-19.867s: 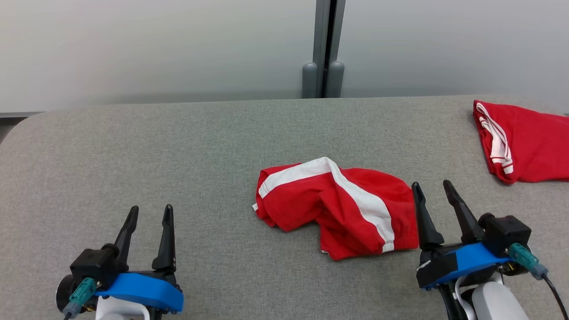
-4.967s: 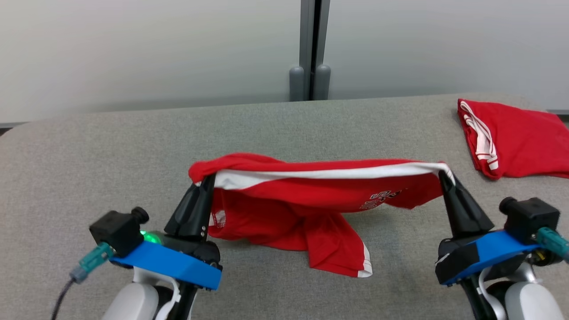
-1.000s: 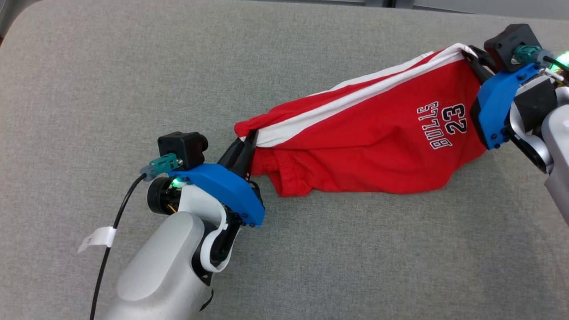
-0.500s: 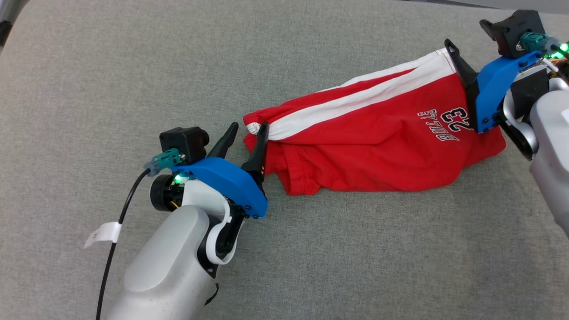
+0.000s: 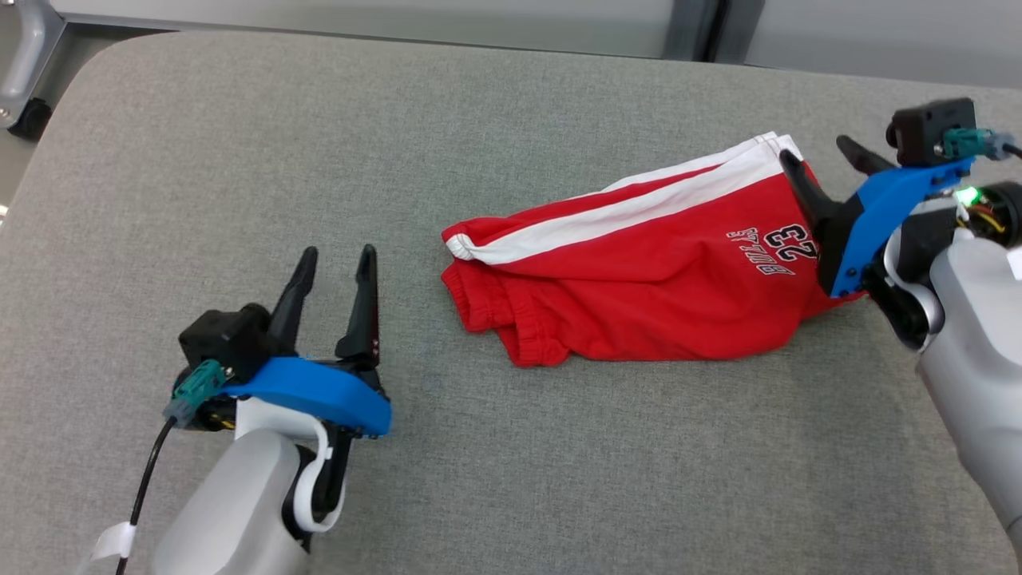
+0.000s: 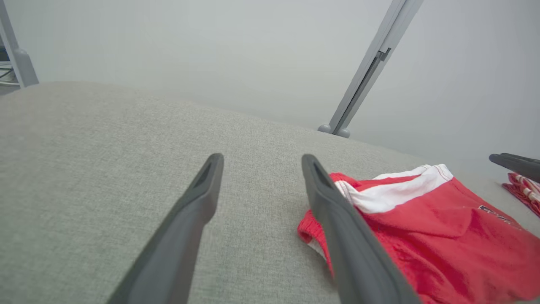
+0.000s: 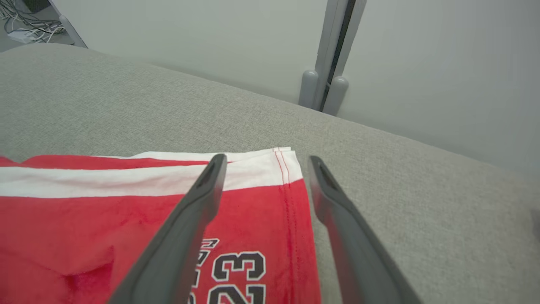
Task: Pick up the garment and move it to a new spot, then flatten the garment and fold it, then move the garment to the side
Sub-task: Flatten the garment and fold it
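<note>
Red shorts (image 5: 639,279) stretch lengthwise between two parted, empty pairs: the right jaws straddle one end, the left jaws wait farther off.

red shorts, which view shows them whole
The head view: the red shorts lie on the grey surface, seen almost end to end. The left wrist view shows one end, cropped; the right wrist view shows the end with the 23 print.
</note>
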Motion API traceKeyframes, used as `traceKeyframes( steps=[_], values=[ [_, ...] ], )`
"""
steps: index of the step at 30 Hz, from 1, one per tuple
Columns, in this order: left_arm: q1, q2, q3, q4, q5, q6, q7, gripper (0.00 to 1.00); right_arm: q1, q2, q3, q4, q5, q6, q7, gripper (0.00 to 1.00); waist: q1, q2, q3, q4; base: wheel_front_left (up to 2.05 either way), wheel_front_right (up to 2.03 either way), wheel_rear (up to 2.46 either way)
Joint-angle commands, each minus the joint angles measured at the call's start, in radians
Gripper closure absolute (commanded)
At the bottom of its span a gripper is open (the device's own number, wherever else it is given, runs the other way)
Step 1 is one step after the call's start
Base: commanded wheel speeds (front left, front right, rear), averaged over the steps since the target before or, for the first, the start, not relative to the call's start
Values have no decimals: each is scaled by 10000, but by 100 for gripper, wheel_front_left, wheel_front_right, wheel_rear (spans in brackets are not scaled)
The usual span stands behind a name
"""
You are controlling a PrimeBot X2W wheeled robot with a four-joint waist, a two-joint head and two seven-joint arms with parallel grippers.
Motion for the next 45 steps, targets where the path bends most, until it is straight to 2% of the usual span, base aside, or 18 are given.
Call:
traceKeyframes(
  steps=[1,8,12,20,23,27,28,29,30,39,45],
  values=[
    [99,114,80,-25,323,19,-91,0,232,-47,-103,-34,129,-2,-15,0,1,0,-50,-41,0,0,0],
    [798,-10,1449,-1109,2420,-404,-144,0,527,118,-966,416,390,0,-372,0,1,0,107,-56,0,0,0],
    [1280,-414,2386,-1613,3158,-748,-147,0,263,324,-1214,946,14,0,-549,0,1,0,343,-17,0,0,0],
    [1617,-991,3318,-1645,3997,-1323,-149,0,-195,842,-1742,2630,-906,1,-690,0,1,0,583,355,0,0,0],
    [1608,-1149,3453,-1605,4185,-1466,-149,0,-301,940,-1774,3177,-1208,1,-551,0,1,0,627,488,0,0,0],
    [1566,-1279,3537,-1548,4368,-1598,-149,0,-190,1383,-1760,3636,-1260,20,-208,0,1,0,657,571,0,0,0],
    [1562,-1291,3560,-1499,4398,-1613,-150,0,-163,1438,-1740,3673,-1247,24,-170,35,1,0,663,575,0,0,0],
    [1555,-1314,3564,-1443,4402,-1644,-150,0,-153,1487,-1726,3691,-1217,26,-175,78,1,0,667,574,0,0,0],
    [1534,-1327,3571,-1394,4423,-1670,-150,0,-139,1528,-1701,3699,-1177,26,-180,100,1,0,667,568,0,0,0],
    [1655,-1294,3641,-1020,4453,-1749,-150,0,68,1153,-1938,3319,-786,-3,-1196,100,1,0,227,220,0,0,0],
    [1778,-1312,3674,-961,4468,-1759,-150,0,650,653,-2261,3000,-554,-2,-2016,100,1,0,-244,-108,0,0,0]
  ],
)
